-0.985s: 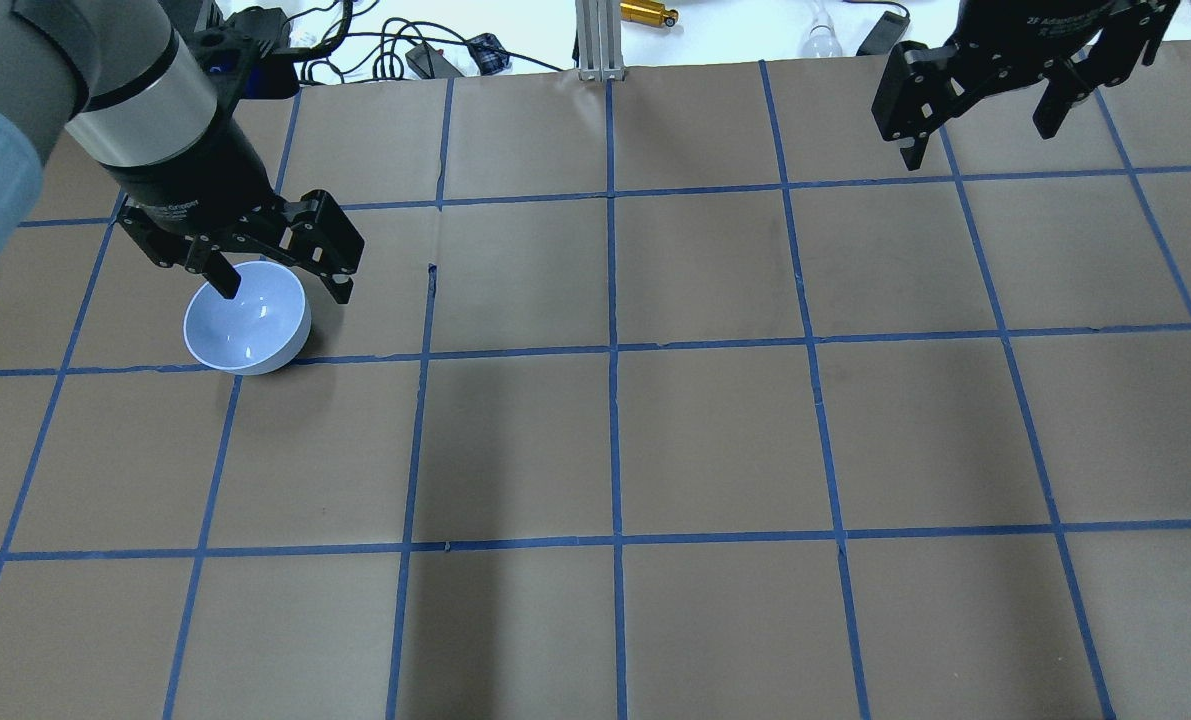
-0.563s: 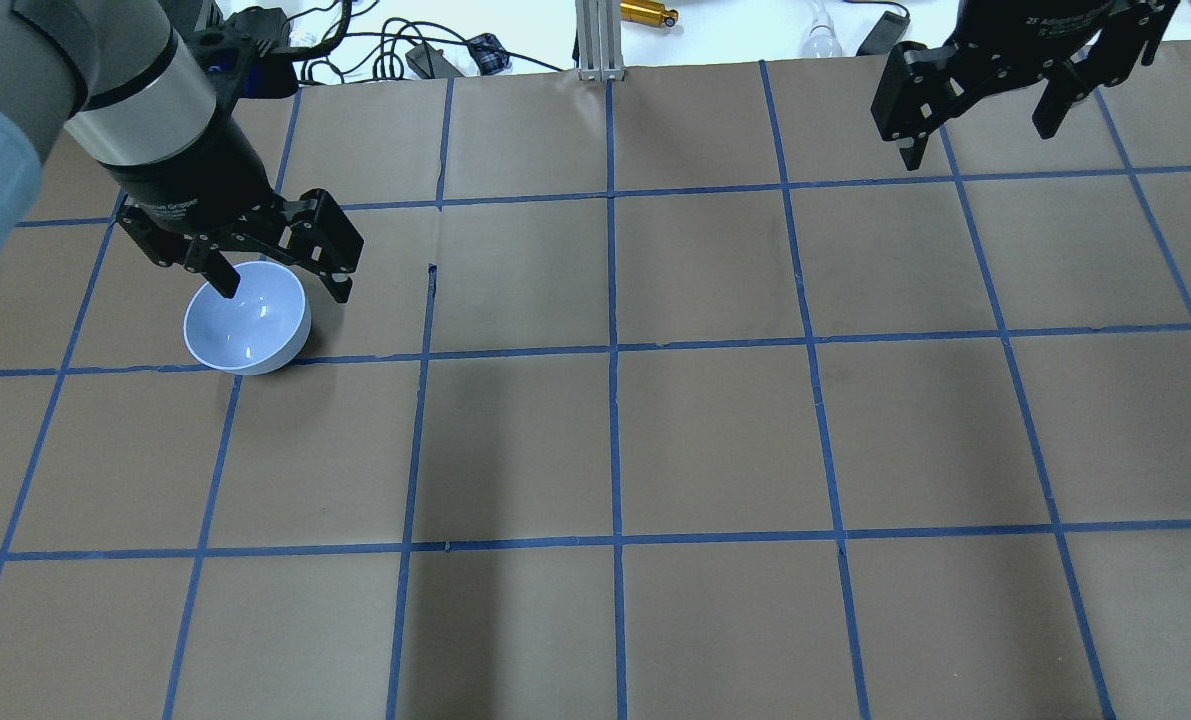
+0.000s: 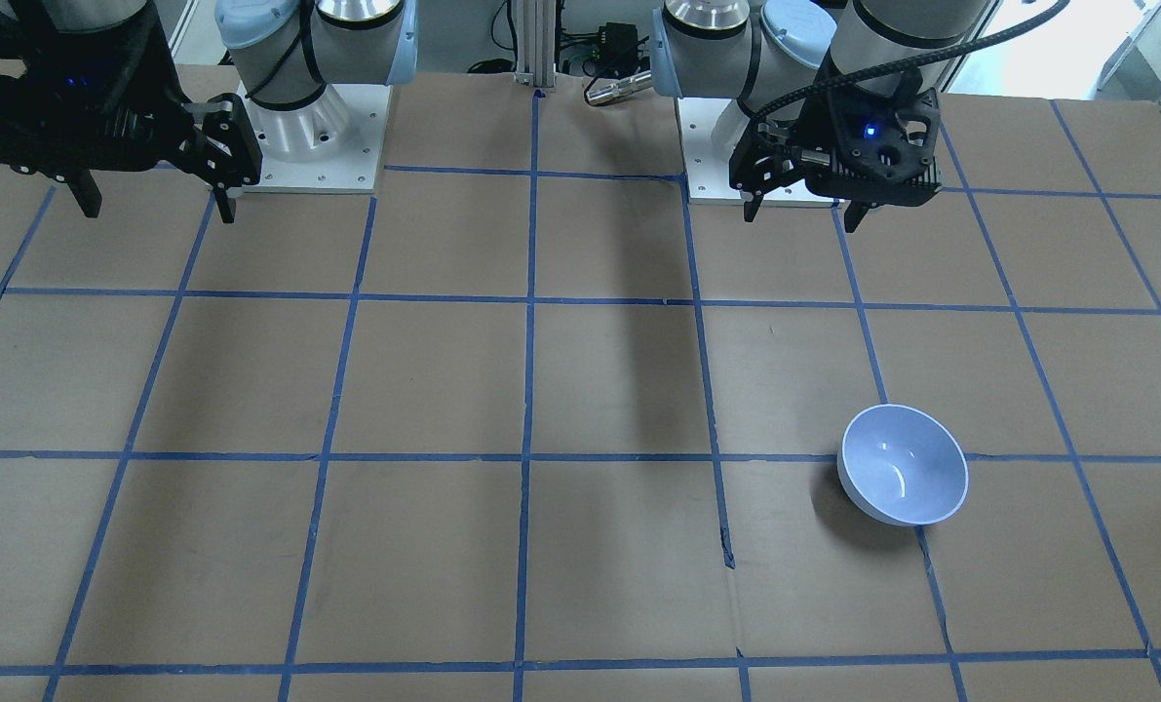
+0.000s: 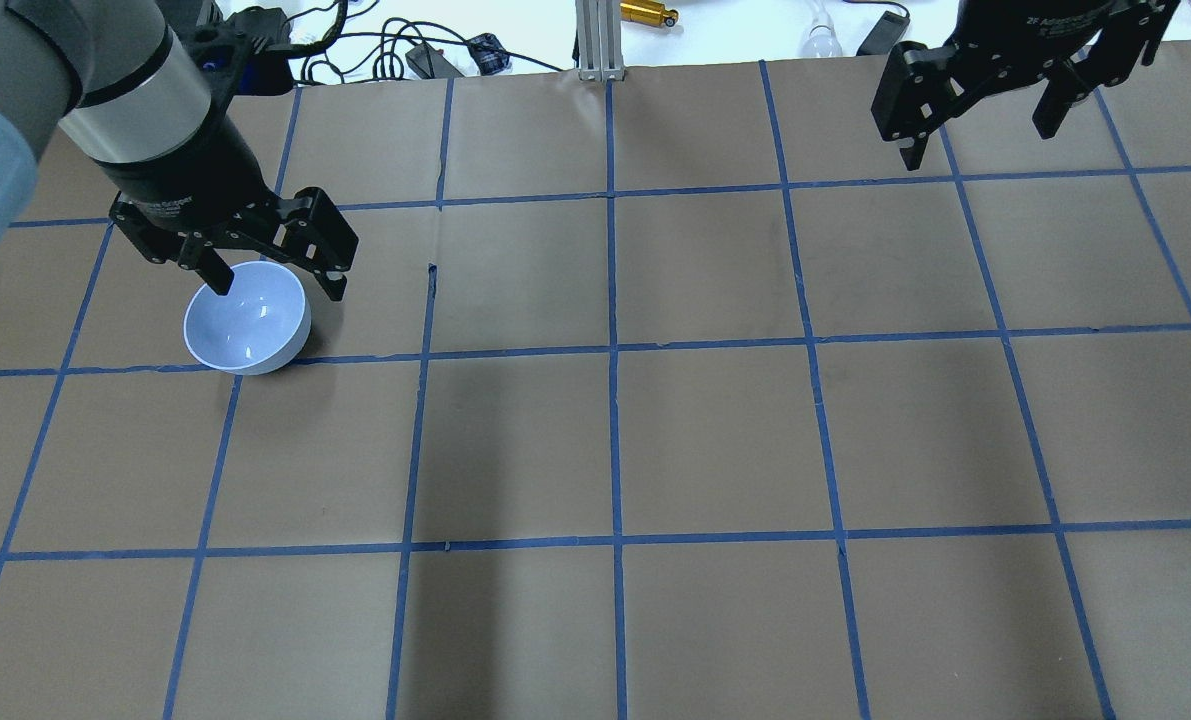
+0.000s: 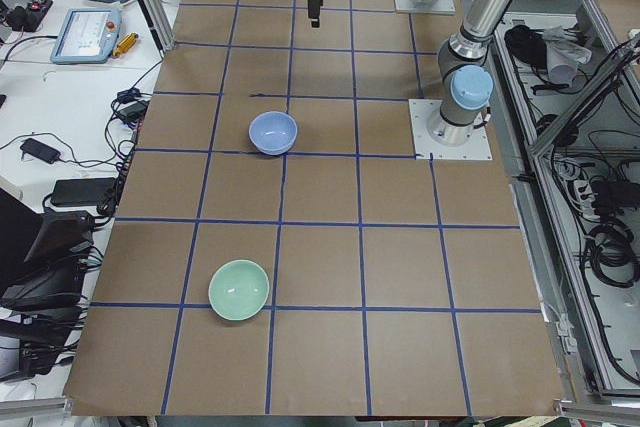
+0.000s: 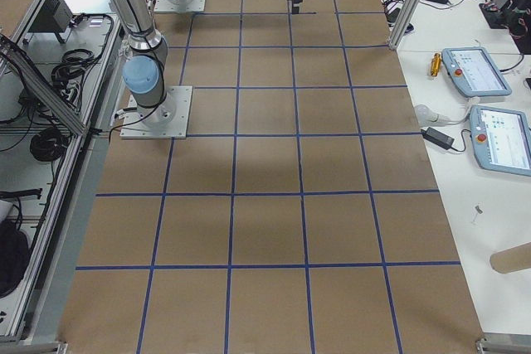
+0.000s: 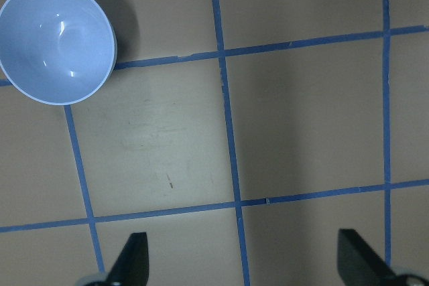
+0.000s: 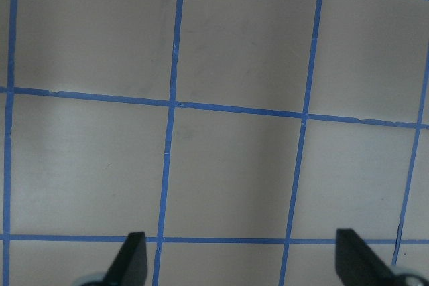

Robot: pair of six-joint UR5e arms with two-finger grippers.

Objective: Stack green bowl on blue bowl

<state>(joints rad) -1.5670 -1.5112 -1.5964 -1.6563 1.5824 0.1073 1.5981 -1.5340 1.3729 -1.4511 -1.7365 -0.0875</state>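
The blue bowl point(image 4: 247, 320) stands upright and empty on the table's left side; it also shows in the front view point(image 3: 902, 466), the left view point(image 5: 272, 132) and the left wrist view point(image 7: 57, 41). The green bowl point(image 5: 239, 289) stands upright nearer the table's left end, apart from the blue bowl. My left gripper point(image 4: 277, 288) is open and empty, high above the table; the front view shows my left gripper point(image 3: 799, 214) well back from the blue bowl. My right gripper point(image 4: 977, 140) is open and empty, high over the far right.
The table is brown paper with a grid of blue tape point(image 4: 610, 350). Cables and small devices point(image 4: 435, 55) lie beyond the far edge. Pendant tablets point(image 6: 477, 72) sit on a side bench.
My left gripper has shifted slightly to the left in the overhead view, still open. The blue bowl and the right gripper have not moved.
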